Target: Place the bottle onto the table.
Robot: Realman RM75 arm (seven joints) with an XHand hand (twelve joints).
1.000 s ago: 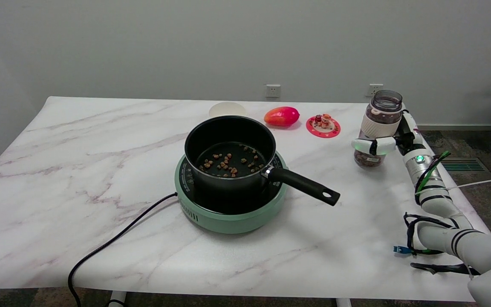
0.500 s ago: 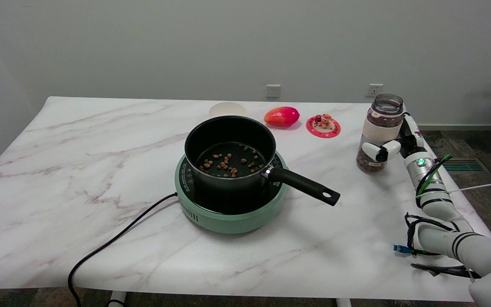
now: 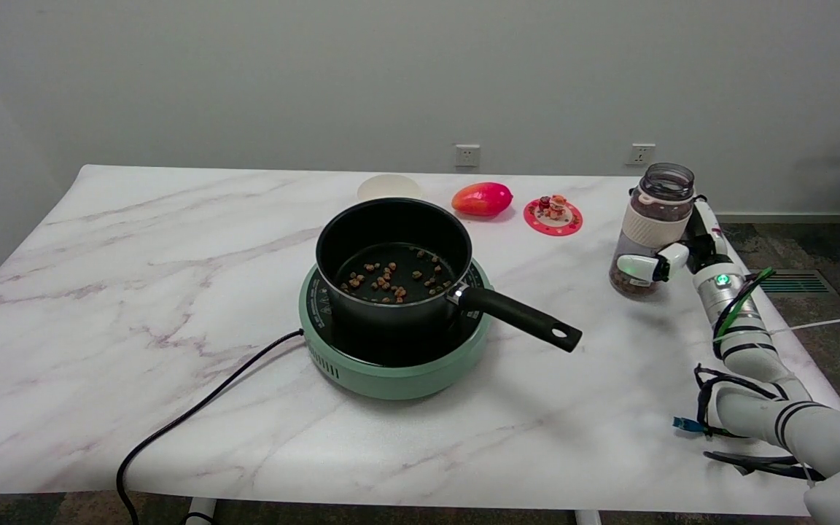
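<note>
A clear bottle (image 3: 655, 219) with a white band and brown contents stands near the right edge of the marble table (image 3: 172, 240), leaning slightly. Its open mouth faces up and its base looks to be on the tabletop. My right hand (image 3: 671, 255) holds it from the right side. The thumb crosses the front of the bottle's lower part, and the other fingers are hidden behind it.
A black pot (image 3: 391, 248) with brown bits sits on a green cooker (image 3: 391, 372) at mid table, its handle (image 3: 522, 317) pointing to the front right. A red fruit (image 3: 482, 198), a pink coaster (image 3: 553, 215) and a white disc (image 3: 389, 188) lie at the back. A black cable (image 3: 194, 415) runs to the front left.
The hand has moved the bottle a little to the right and down toward the tabletop. The thumb now reaches less far across the bottle's front.
</note>
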